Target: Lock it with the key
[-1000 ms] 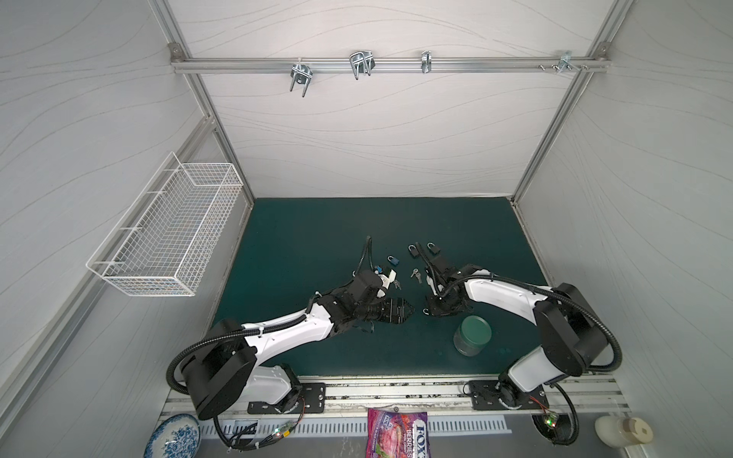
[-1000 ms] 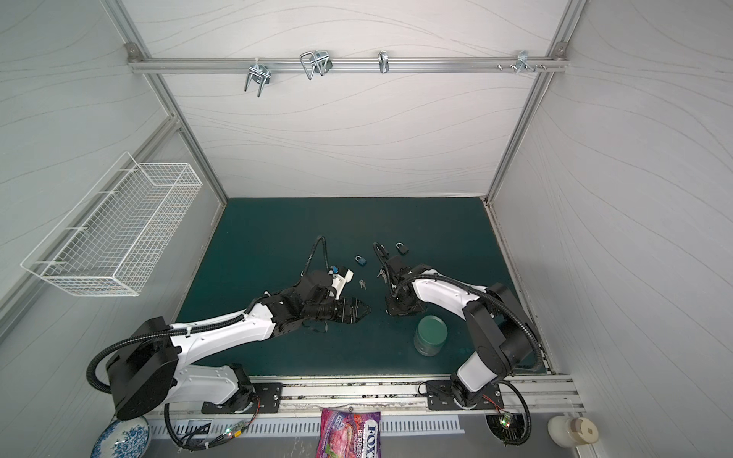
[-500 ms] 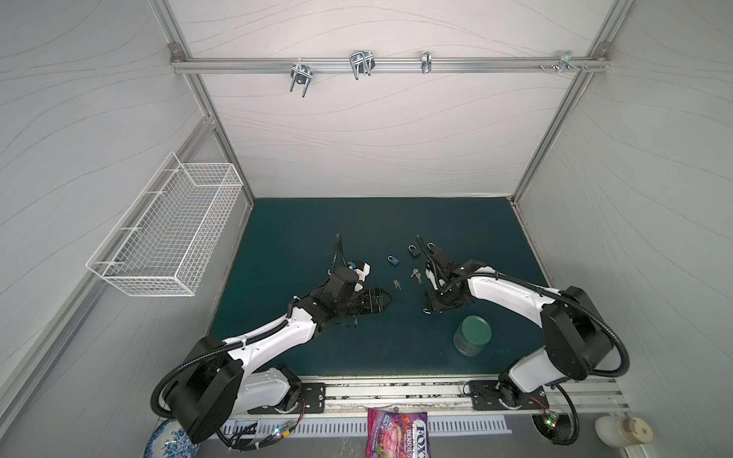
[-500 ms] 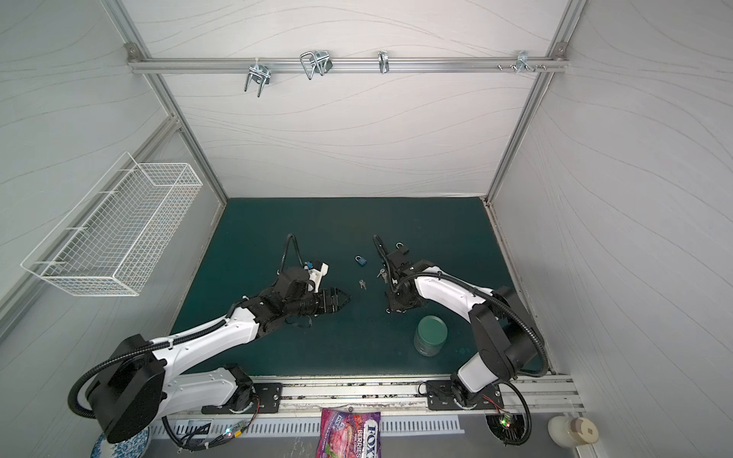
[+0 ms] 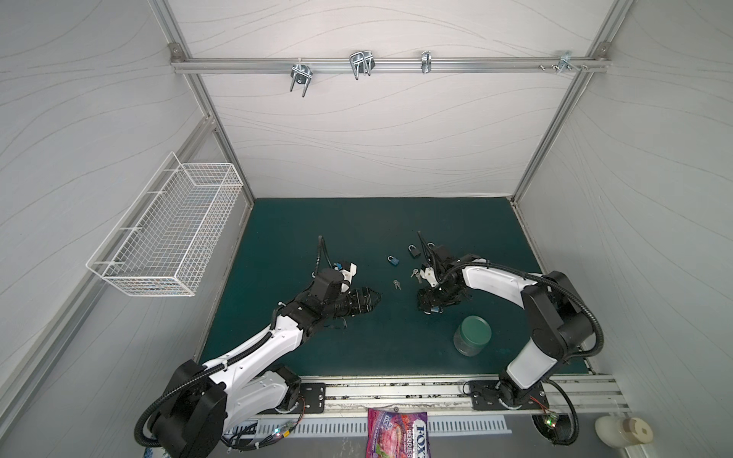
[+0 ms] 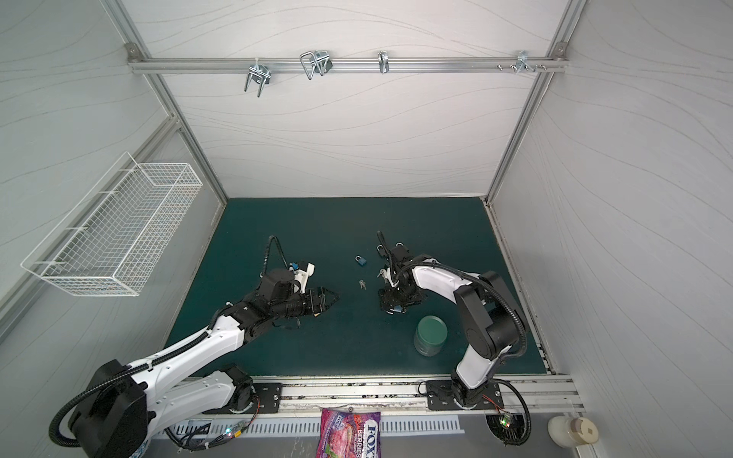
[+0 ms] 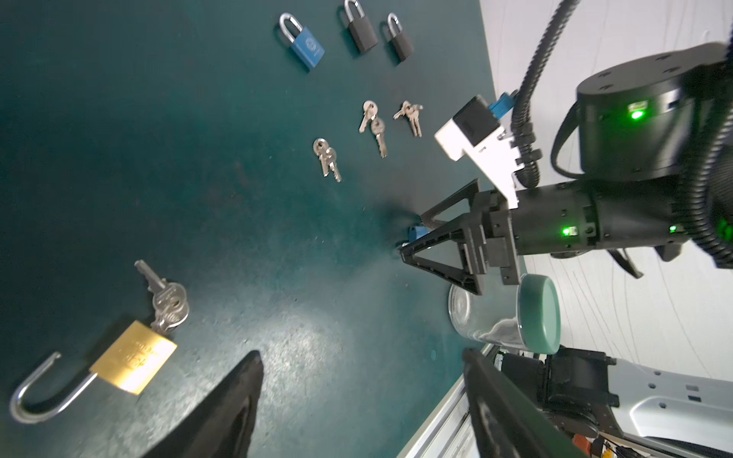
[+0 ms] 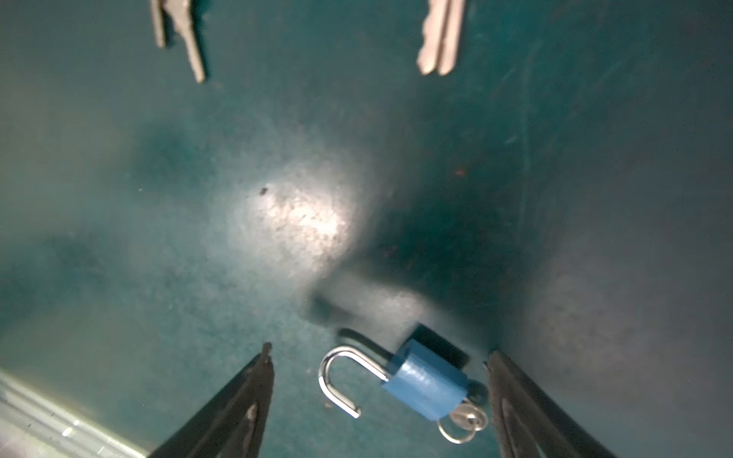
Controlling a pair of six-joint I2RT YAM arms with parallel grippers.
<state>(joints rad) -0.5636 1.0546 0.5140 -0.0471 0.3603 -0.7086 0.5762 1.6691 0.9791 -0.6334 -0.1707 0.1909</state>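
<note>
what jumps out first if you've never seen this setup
An open blue padlock with its key inserted lies on the green mat between the open jaws of the right end effector. A brass padlock, also open with a key bunch in it, lies before the open left end effector.

White walls [image 5: 377, 131] close the cell on three sides, framed by aluminium posts [image 5: 233, 166]. In both top views a metal rail [image 5: 476, 65] with hooks [image 5: 361, 65] runs across at twelve o'clock, and a white wire basket [image 5: 174, 234] hangs at nine o'clock. The floor is a dark green mat [image 5: 357, 222]; a glare patch [image 8: 301, 214] on it, perhaps from an overhead lamp, shows in the wrist views. An aluminium base [image 5: 396, 392] edges it at six o'clock.
</note>
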